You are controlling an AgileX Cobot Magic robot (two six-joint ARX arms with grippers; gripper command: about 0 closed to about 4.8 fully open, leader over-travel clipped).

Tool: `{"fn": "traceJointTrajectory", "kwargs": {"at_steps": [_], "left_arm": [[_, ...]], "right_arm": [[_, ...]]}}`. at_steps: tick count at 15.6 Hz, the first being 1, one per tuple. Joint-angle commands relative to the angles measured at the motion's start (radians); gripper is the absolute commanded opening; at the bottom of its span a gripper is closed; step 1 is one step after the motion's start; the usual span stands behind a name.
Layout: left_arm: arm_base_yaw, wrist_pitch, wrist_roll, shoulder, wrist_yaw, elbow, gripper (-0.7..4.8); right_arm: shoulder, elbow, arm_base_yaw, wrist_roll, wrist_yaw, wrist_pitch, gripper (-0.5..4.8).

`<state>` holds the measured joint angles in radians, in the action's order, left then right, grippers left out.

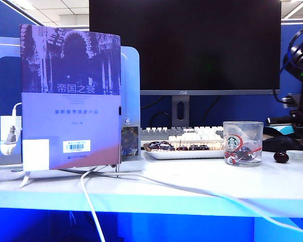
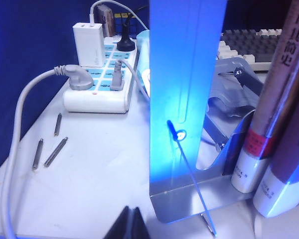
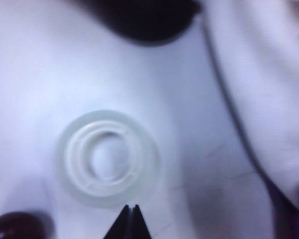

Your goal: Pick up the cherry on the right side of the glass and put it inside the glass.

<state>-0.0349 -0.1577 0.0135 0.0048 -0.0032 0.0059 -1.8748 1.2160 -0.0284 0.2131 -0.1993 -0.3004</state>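
- The cherry lies on the counter just right of the glass, not yet inside it.
- My right gripper has its fingers pressed together on nothing, over a white plastic ring; the cherry sits off to one side of the tips, so I must shift across and spread before closing.
- My left gripper, fingers also together, hangs far left by the power strip. The right arm is plainly nearer.
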Motion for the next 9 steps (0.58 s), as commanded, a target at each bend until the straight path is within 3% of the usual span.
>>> {"fn": "traceJointTrajectory", "kwargs": {"at_steps": [1,9], "left_arm": [[0.001,-0.012,0.005,-0.003,0.003,-0.001,-0.05],[0.001,-0.012,0.005,-0.003,0.004,-0.001,-0.05]], "right_arm": [[0.003,0.002,0.017,-0.024,-0.001,0.017,-0.05],[0.003,0.002,0.055,-0.037,0.083,0.04,-0.05]]}}
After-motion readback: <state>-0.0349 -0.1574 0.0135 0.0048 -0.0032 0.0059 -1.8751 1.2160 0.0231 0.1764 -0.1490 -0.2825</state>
